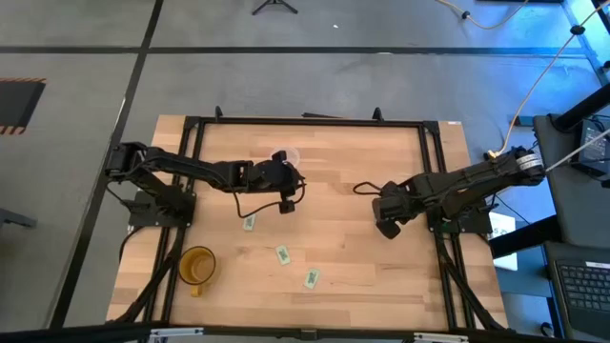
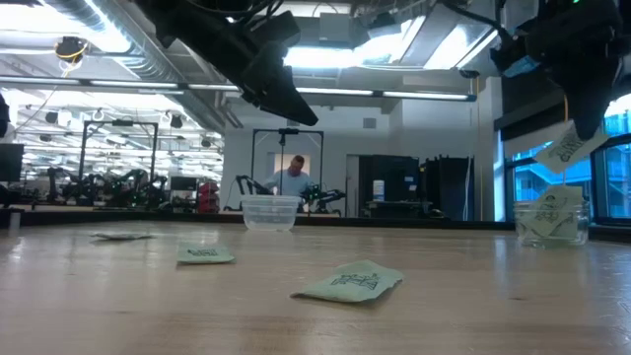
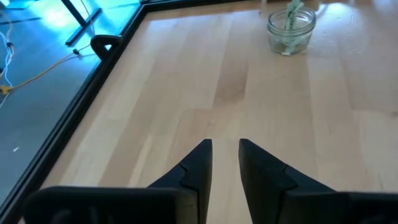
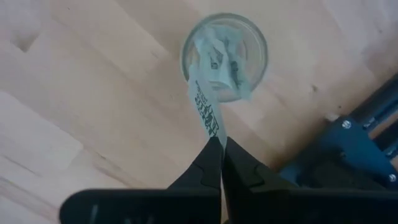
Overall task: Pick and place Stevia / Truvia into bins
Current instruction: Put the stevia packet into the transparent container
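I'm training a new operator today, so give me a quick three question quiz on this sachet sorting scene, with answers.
1. True or false: the right gripper holds a sachet above the glass jar.
2. How many sachets lie loose on the table in the high view?
3. The left gripper is: A) clamped on a sachet, B) holding nothing, C) inside the mug.

Key: 1 true; 2 three; 3 B.

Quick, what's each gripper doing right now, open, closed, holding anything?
Left gripper: fingers slightly open, holding nothing, above the table.
Right gripper: closed on a Stevia sachet, hanging over the glass jar that already holds sachets.
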